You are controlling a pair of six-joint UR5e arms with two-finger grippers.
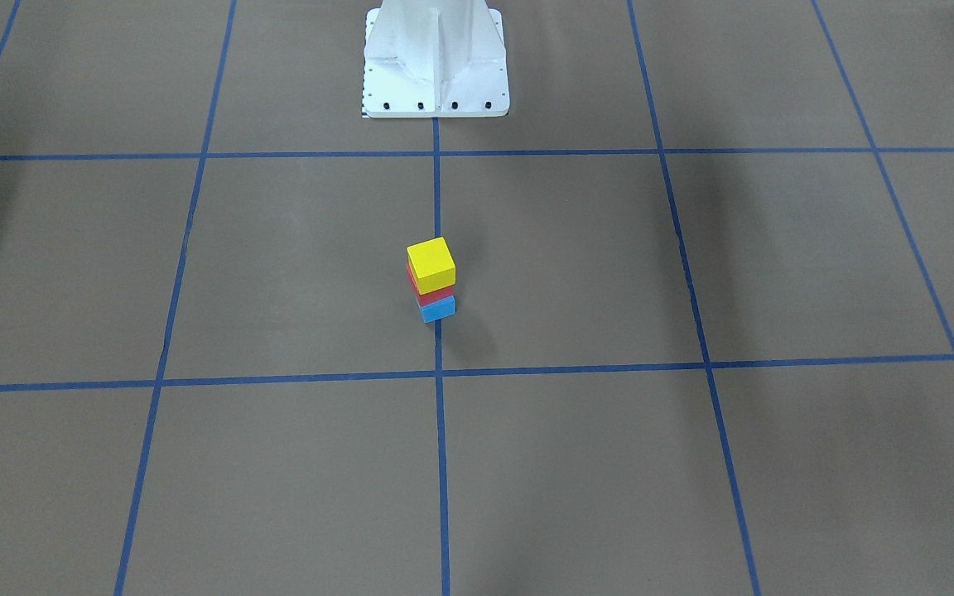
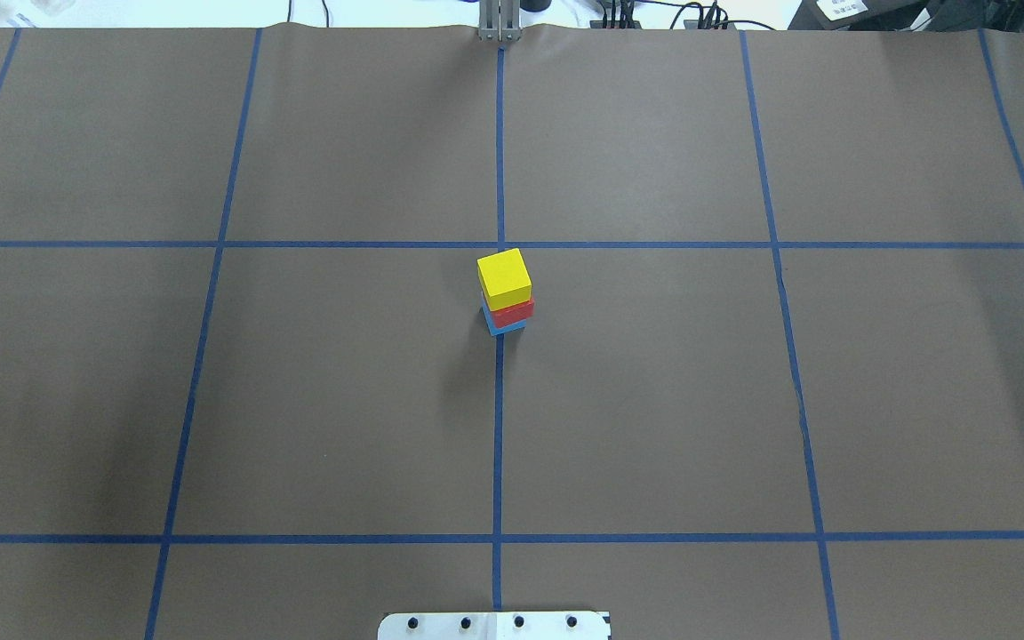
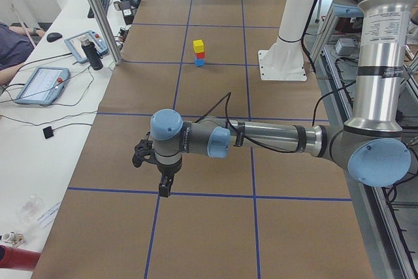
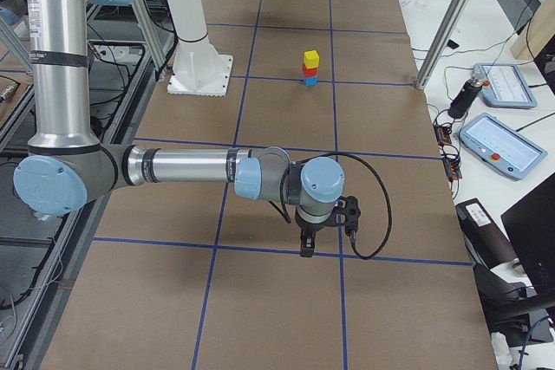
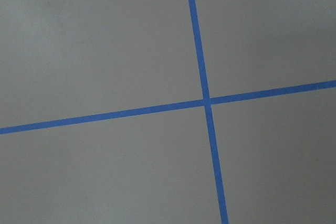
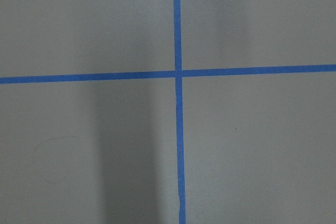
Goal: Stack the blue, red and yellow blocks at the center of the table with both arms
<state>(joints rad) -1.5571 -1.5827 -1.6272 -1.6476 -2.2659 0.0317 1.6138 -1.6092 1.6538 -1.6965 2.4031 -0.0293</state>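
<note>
Centrally, upright stack, yellow block topmost

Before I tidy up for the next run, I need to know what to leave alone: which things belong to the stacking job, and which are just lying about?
Job:
yellow cube block, on top
red block, middle
blue block, bottom

Lying about:
grey touchscreen pendant with red button
black computer mouse
black cylindrical device

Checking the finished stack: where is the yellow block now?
In the overhead view the yellow block sits at table center, directly atop the red block, which rests on the blue block.
</note>
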